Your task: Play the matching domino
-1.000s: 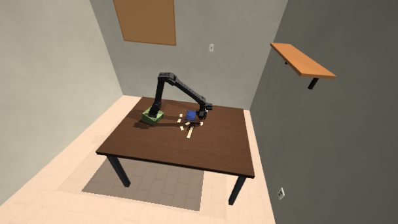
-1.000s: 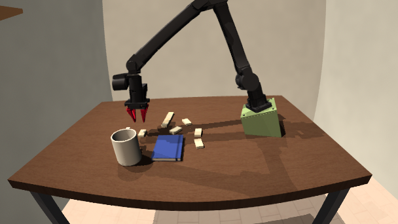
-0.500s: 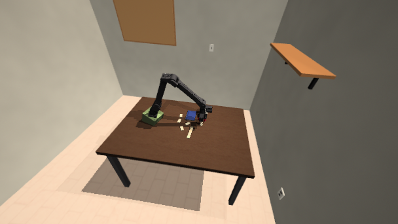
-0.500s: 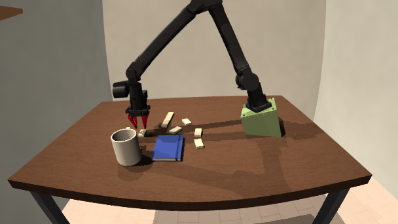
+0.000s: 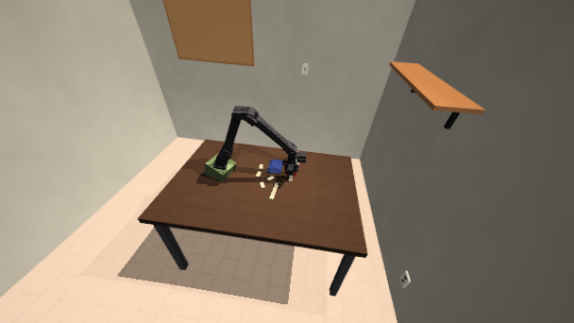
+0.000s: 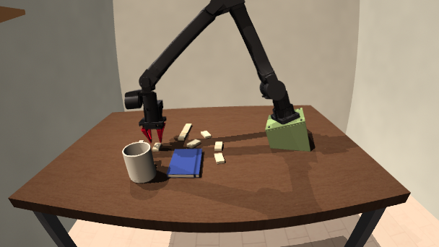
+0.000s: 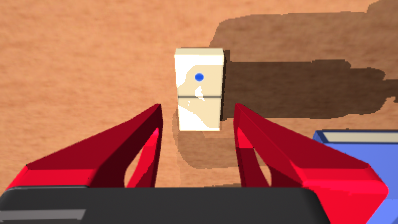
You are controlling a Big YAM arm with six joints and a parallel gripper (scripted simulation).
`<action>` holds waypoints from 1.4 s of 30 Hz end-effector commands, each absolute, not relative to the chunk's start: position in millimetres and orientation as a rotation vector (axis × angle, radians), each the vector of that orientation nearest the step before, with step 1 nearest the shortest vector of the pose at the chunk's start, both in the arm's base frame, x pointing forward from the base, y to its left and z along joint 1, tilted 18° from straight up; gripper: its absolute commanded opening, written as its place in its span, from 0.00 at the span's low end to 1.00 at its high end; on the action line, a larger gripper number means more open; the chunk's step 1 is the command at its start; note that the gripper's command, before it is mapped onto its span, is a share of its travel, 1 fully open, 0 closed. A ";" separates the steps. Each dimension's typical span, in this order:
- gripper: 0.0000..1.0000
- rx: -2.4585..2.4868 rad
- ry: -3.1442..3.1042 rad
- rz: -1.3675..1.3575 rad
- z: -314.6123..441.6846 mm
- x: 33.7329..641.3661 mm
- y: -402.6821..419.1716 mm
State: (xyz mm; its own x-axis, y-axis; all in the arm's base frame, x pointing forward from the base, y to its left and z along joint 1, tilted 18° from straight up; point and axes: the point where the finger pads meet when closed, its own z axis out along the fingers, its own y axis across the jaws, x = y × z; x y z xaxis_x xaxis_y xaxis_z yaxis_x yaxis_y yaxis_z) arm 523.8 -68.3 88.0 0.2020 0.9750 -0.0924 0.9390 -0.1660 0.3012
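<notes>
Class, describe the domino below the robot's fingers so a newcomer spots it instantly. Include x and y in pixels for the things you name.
On the brown table (image 5: 326, 203) (image 6: 289, 188), find the blue book (image 5: 275, 166) (image 6: 185, 162) (image 7: 365, 165). Beside it, under the red-fingered pincer (image 6: 155, 140) (image 7: 198, 113), lies a cream domino (image 6: 157, 147) (image 7: 200, 110). It alone sits below the fingers, one half showing a single blue dot.

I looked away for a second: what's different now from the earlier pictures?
The gripper came down toward the domino; nothing was visibly grasped or released. The mug, book and line stayed put.
</notes>
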 end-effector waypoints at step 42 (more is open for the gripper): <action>0.43 2.188 1.806 0.177 81.8 528.7 -71.4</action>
State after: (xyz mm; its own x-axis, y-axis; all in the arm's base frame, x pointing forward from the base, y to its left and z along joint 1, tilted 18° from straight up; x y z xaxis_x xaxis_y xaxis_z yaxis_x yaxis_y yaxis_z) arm 523.7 -69.0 83.2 0.2019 0.9749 -0.0936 0.9413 -0.1667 0.2935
